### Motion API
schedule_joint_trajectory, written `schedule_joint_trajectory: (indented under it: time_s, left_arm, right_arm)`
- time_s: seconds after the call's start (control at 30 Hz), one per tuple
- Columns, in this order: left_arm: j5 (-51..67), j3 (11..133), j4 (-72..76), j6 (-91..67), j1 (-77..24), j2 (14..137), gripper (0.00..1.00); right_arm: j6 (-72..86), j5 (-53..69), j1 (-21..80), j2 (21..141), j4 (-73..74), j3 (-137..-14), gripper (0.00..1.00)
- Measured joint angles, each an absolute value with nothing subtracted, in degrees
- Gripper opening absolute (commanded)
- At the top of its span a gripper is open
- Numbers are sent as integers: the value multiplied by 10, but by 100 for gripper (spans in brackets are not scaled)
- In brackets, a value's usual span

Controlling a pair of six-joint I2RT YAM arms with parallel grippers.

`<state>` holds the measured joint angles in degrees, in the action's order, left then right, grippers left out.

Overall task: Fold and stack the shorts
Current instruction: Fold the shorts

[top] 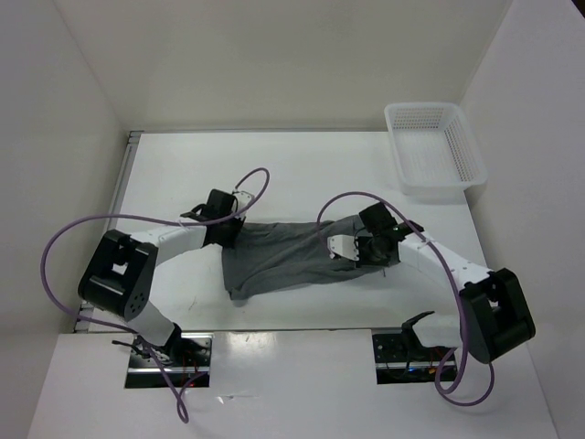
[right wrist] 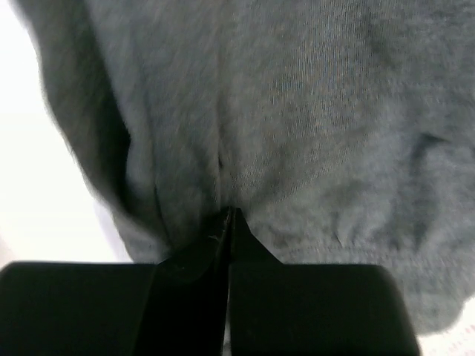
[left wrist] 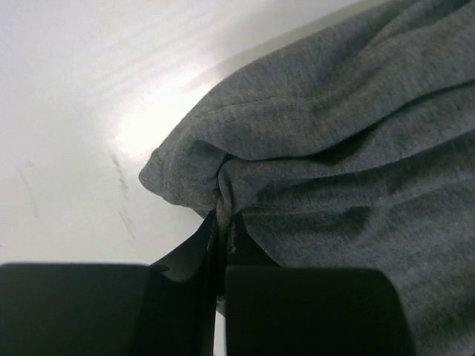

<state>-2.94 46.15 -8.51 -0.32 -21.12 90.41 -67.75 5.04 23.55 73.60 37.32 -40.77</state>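
Note:
The grey shorts [top: 283, 256] lie rumpled across the middle of the white table [top: 302, 174], stretched between both arms. My left gripper [top: 226, 233] is shut on the shorts' left edge; in the left wrist view the black jaws pinch a gathered fold of grey cloth [left wrist: 223, 200] at a corner. My right gripper [top: 358, 251] is shut on the shorts' right end; in the right wrist view the jaws meet on a pleat of the cloth [right wrist: 226, 185], with a stitched hem running to the right.
A white plastic mesh basket [top: 434, 146] stands at the table's far right corner. White walls enclose the table on the left, back and right. Purple cables loop over both arms.

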Motion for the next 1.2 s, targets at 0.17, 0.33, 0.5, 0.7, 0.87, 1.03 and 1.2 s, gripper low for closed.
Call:
schedule_joint_trajectory:
  time_s: [0.17,0.33,0.5,0.7,0.87,1.03,1.2]
  left_arm:
    - [-32,517,-81,-3,-158,955,0]
    - [-49,585,-81,-3,-109,1003,19]
    - [-72,681,-126,-1,-99,1049,75]
    - [-59,701,-204,-2,-99,994,78]
    - [-2,673,-308,-2,-105,857,78]
    - [44,596,-410,-2,-151,797,79]
    - [57,553,-474,-2,-166,835,79]
  right_arm:
    - [-694,47,236,722,360,-405,0]
    - [-706,46,236,729,302,-396,0]
    - [-658,42,236,755,259,-429,1]
    - [-564,68,236,763,255,-553,29]
    - [-555,111,236,762,285,-582,54]
    - [-580,132,236,762,350,-581,59]
    - [-605,135,236,762,394,-572,59]
